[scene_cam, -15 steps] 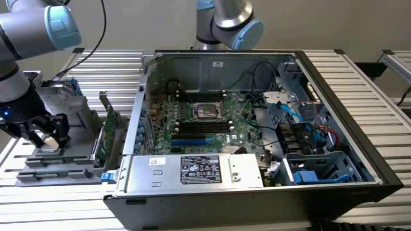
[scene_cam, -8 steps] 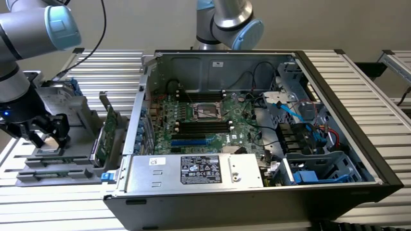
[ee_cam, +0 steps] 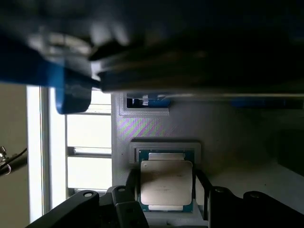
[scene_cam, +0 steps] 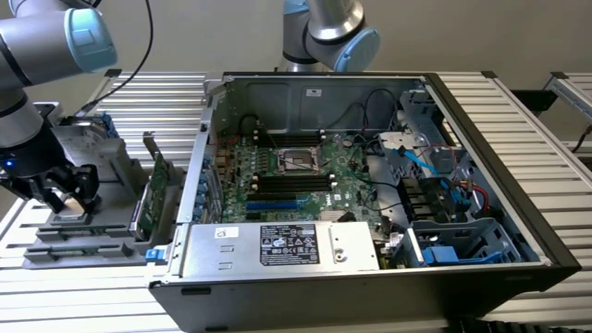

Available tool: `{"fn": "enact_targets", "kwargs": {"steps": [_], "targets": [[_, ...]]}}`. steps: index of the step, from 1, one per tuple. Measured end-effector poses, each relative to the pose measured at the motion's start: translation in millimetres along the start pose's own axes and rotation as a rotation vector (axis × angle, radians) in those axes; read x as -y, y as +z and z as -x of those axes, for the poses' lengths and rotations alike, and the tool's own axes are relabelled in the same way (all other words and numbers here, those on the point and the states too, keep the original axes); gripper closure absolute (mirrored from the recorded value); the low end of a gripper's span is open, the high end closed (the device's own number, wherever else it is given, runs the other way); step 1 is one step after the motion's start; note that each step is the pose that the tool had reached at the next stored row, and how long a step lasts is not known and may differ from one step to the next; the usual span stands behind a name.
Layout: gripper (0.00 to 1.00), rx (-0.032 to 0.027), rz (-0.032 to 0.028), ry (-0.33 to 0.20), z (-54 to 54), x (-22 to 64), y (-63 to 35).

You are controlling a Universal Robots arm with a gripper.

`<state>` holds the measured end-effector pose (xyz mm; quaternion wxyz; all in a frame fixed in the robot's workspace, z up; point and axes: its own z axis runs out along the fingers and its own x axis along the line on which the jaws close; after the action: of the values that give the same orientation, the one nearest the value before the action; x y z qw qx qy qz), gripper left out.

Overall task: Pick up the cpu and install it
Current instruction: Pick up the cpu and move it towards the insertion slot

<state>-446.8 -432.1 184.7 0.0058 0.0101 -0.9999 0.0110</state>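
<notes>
Straddling cpu [ee_cam: 166,183] in grey tray [ee_cam: 152,128], jaws apart, one either side; case label [scene_cam: 288,244] lettering illegible.

Our arm [scene_cam: 37,76] is in the top corner on the exterior view's left. It is grey, and its big round joint [scene_cam: 83,38] has a light blue cap. Below that joint the arm bends and points down. The wrist [scene_cam: 26,149] is dark and has a tiny blue light on it. Under the wrist hangs our black end effector [scene_cam: 66,201]. It points straight down and sits low. Its two fingers [ee_cam: 132,186] stand apart, one on each side, with a wide gap between them. At the back, in the top middle, we see another grey joint [scene_cam: 340,38] with a blue cap.
</notes>
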Motion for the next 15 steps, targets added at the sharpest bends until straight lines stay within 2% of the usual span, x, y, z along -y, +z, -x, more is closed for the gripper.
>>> {"fn": "enact_targets", "kwargs": {"steps": [8,15], "targets": [[0.45,0.0002,0.0001,0.0,0.2,0.0,-0.7],[0.45,0.0,0.0001,0.0,0.0,0.2,-9.4]]}}
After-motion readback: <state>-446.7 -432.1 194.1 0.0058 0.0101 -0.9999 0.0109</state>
